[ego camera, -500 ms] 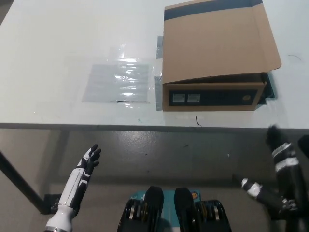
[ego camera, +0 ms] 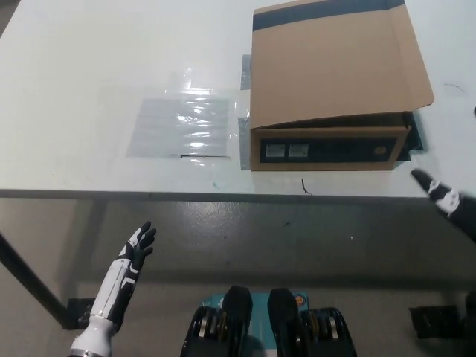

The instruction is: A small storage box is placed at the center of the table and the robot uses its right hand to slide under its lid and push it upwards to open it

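Note:
A brown cardboard storage box (ego camera: 331,82) with a dark band on its front sits on the white table (ego camera: 89,67), its lid lying down over it. My black right hand (ego camera: 446,201) shows only partly at the right edge, just off the table's front edge and to the lower right of the box, not touching it. Whether its fingers are apart cannot be made out. My white left hand (ego camera: 137,245) rests low at the lower left, below the table, fingers apart and empty.
A clear plastic sheet (ego camera: 182,126) is taped flat on the table left of the box. The table's front edge (ego camera: 223,193) runs across the middle of the view, with grey floor below it.
My right hand has risen from the lower right corner toward the table's front edge, closer to the box. The left hand and box have not moved.

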Controlling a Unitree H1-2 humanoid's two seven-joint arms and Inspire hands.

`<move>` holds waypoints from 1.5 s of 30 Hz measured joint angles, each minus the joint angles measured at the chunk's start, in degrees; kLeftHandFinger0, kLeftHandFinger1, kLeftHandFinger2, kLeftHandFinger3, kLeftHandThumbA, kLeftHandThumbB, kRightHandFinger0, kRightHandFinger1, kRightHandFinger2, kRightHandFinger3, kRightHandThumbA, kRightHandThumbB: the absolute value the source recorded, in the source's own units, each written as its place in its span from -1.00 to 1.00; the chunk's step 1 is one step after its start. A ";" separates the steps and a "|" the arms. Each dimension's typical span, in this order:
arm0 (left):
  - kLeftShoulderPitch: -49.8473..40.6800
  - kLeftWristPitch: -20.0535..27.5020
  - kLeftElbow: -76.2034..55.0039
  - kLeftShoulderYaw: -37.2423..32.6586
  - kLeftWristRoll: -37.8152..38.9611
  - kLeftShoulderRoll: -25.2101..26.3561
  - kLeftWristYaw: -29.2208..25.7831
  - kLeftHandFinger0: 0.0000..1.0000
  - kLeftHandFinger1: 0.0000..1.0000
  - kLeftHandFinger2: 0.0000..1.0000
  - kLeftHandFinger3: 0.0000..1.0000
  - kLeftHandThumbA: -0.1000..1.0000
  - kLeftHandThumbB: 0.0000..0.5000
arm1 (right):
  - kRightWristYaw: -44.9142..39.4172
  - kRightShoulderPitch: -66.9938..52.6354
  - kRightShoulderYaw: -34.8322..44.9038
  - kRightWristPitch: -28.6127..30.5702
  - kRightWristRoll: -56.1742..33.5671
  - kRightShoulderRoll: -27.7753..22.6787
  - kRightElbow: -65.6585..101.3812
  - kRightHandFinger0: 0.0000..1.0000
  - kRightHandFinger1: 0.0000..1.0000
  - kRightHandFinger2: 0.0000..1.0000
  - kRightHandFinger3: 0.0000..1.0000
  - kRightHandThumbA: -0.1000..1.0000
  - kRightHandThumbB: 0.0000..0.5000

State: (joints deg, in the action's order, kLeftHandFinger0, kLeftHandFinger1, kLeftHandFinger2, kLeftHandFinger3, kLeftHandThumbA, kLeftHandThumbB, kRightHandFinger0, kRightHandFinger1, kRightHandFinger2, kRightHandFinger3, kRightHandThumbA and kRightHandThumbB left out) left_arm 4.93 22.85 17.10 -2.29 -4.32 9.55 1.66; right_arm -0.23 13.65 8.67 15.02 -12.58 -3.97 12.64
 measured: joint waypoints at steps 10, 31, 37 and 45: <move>0.03 0.29 0.26 -0.02 -0.04 0.06 0.01 1.00 1.00 1.00 1.00 1.00 1.00 | -0.07 9.07 3.26 -2.19 -7.43 -0.01 -11.65 1.00 1.00 1.00 1.00 1.00 0.02; 0.08 0.93 0.86 -0.05 -0.18 0.07 0.72 1.00 1.00 1.00 1.00 1.00 1.00 | -0.56 17.62 6.27 0.29 -10.05 -0.33 -34.69 1.00 1.00 1.00 1.00 1.00 0.14; 0.08 0.92 0.85 -0.04 -0.15 0.14 1.04 1.00 1.00 1.00 1.00 1.00 1.00 | -0.52 18.25 6.94 1.11 -10.05 -1.01 -36.07 1.00 1.00 1.00 1.00 1.00 0.13; 0.08 0.95 0.86 -0.04 -0.16 0.15 1.48 1.00 1.00 1.00 1.00 1.00 1.00 | -2.45 18.62 8.51 0.91 -14.01 -0.53 -36.42 1.00 1.00 1.00 1.00 1.00 0.17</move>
State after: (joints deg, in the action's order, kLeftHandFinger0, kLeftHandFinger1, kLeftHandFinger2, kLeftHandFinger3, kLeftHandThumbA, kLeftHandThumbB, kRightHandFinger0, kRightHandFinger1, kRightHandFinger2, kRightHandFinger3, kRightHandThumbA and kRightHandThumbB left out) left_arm 5.01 23.80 17.96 -2.33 -4.47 9.70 3.14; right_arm -2.68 32.27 17.17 15.92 -26.59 -4.50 -23.77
